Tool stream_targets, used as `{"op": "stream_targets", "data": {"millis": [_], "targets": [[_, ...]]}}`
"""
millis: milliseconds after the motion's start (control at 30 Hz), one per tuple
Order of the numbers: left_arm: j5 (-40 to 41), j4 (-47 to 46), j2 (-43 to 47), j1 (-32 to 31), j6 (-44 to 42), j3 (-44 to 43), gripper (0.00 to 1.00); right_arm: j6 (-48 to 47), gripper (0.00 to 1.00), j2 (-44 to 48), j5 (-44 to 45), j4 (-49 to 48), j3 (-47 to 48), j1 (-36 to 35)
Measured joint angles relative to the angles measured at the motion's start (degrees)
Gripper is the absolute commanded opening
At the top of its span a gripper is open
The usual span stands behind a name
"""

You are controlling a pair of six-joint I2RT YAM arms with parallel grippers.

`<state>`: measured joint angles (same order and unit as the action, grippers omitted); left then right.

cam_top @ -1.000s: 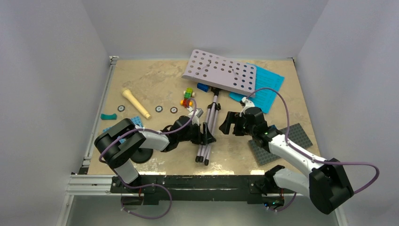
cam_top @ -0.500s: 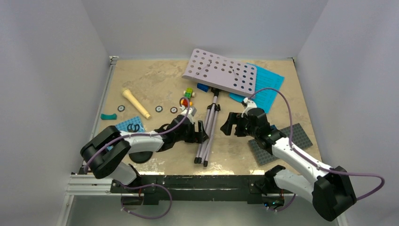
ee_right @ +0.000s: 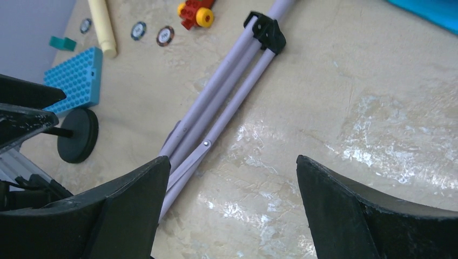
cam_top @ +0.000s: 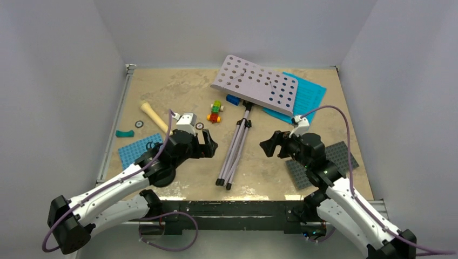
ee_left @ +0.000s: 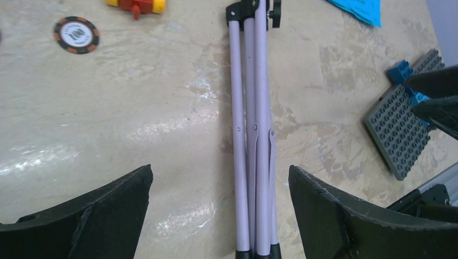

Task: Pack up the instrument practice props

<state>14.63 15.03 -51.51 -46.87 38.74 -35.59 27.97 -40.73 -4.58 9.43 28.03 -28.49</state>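
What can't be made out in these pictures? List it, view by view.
- Top view: the left arm hides most of the black mic stand base.
- Top view: the lavender plate covers the head of the tripod and part of the teal pages.
- Left wrist: the top edge cuts off the tripod above its black collar.
- Left wrist: the token print is too blurred to read.

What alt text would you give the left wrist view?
Folded lavender tripod legs of the music stand lie on the tan table, centred between the open fingers of the left gripper, untouched. A grey studded baseplate lies to the right, a poker chip upper left.
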Motion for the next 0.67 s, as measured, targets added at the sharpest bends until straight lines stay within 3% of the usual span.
{"op": "stream_targets", "data": {"millis": [267, 500, 667], "targets": [[5.77, 10.99, 6.25, 0.00, 4.85, -6.62, 1.00, -0.26, 0.92, 18.47, 1.68, -3.54, -5.35, 0.00], [5.09, 12.07, 6.60, 0.00, 5.35, -6.54, 1.00, -0.50, 0.90, 11.08, 1.88, -0.92, -1.81, 0.00], [4.28, 12.04, 6.58, 0.00, 4.96, -6.25, 1.00, 0.24, 0.97, 10.45, -1.05, -0.02, -1.46, 0.00]]}}
